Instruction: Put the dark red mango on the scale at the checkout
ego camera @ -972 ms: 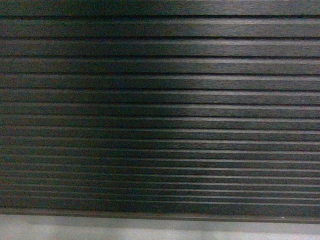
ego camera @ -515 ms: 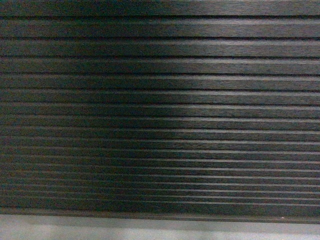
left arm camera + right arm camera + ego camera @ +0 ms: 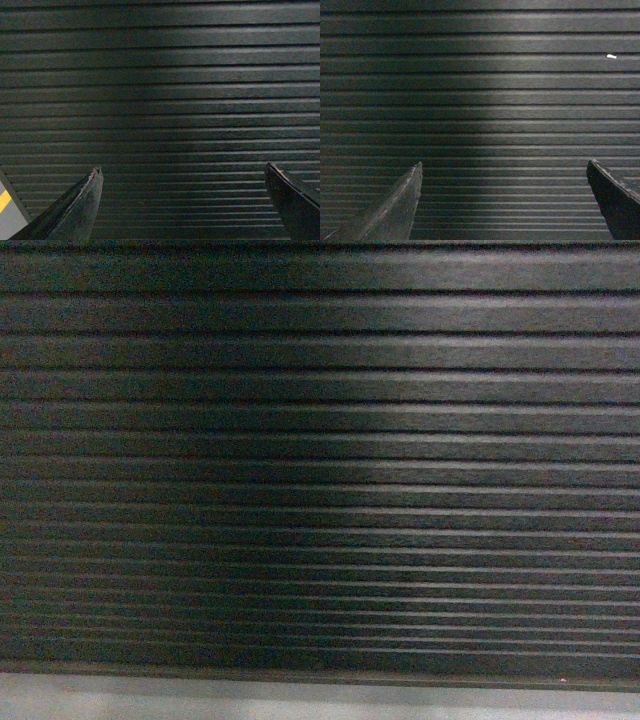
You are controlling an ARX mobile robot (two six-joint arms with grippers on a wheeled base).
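Across every view, checkout [image 3: 320, 470] front, black, ribbed

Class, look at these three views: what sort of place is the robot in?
Hard to say; probably close against a shop counter. A black ribbed panel fills every view, above a grey floor strip.

All three cameras closely face the checkout [image 3: 320, 470] ribbed front.

counter [image 3: 320, 470] front: black, horizontal ribs, paler sheen on right half | floor [image 3: 300, 702]: grey strip | left wrist: yellow stripe [image 3: 4, 201] on grey floor | fingers [image 3: 75, 210]: black
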